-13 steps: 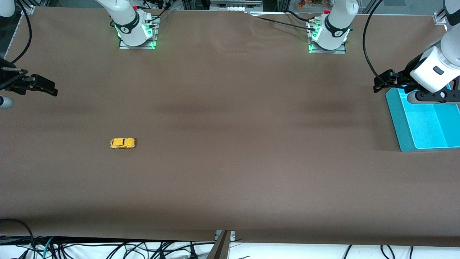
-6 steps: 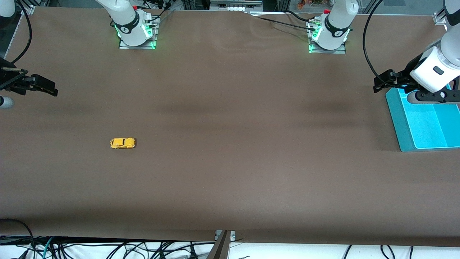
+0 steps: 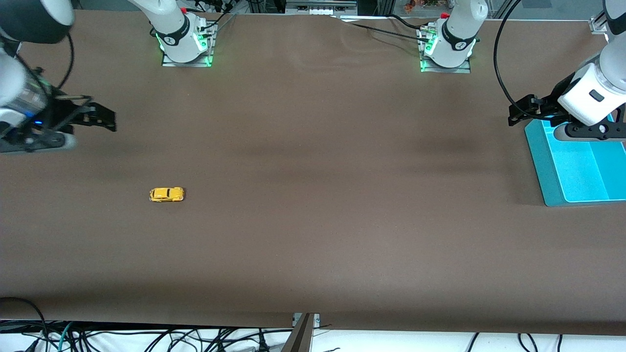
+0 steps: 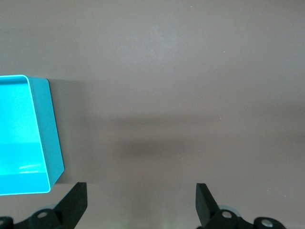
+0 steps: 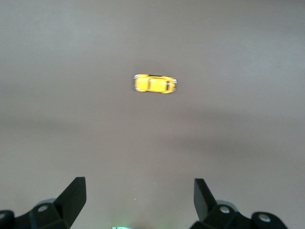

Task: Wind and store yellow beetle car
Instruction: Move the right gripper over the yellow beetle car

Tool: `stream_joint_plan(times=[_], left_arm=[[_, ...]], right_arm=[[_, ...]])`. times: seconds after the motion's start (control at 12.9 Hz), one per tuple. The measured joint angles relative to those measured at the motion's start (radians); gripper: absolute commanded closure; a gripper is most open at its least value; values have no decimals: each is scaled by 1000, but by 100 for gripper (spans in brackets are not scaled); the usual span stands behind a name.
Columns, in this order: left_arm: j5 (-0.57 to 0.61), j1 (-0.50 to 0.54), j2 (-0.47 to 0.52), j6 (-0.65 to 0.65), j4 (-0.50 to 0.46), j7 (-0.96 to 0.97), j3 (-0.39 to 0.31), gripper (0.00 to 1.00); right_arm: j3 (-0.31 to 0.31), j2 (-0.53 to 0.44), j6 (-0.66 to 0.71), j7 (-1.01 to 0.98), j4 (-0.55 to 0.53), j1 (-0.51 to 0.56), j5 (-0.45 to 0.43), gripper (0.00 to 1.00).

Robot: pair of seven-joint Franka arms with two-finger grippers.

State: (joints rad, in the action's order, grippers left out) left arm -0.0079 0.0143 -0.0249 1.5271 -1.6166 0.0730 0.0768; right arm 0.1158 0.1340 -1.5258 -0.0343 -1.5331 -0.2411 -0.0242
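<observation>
The right gripper, wide open and empty, must drop onto the yellow beetle car, while the left gripper waits wide open by the blue bin

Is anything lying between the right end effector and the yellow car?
No: only bare brown tabletop separates the open right end effector from the yellow beetle car, seen in the right wrist view.

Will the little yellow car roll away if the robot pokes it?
Probably: the yellow beetle car sits on its wheels on the flat table, so a nudge may roll it. It looks tiny, likely light, and its rounded body could slip between fingers.
</observation>
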Motion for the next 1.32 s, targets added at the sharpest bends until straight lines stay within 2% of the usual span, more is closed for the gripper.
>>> stream_joint_plan(times=[0.23,0.39,0.62,0.78,1.01,1.09,1.32], left_arm=[[0,0,0,-2,0,0,0,0],[0,0,0,-5,0,0,-1,0],[0,0,0,-6,0,0,-1,0],[0,1,0,-7,0,0,-2,0],[0,1,0,-7,0,0,-2,0],[0,1,0,-7,0,0,-2,0],[0,1,0,-7,0,0,-2,0]], right_arm=[[-1,46,1,3,-2,-49,-1,0],[0,83,8,-65,-4,-50,-11,0],[11,157,-14,-366,-11,-32,-33,0],[15,210,-81,-542,-39,-22,-35,0],[19,237,-289,-772,-161,-20,-50,0],[22,240,-424,-898,-244,-8,-51,0],[25,243,-672,-1125,-374,17,-51,0]])
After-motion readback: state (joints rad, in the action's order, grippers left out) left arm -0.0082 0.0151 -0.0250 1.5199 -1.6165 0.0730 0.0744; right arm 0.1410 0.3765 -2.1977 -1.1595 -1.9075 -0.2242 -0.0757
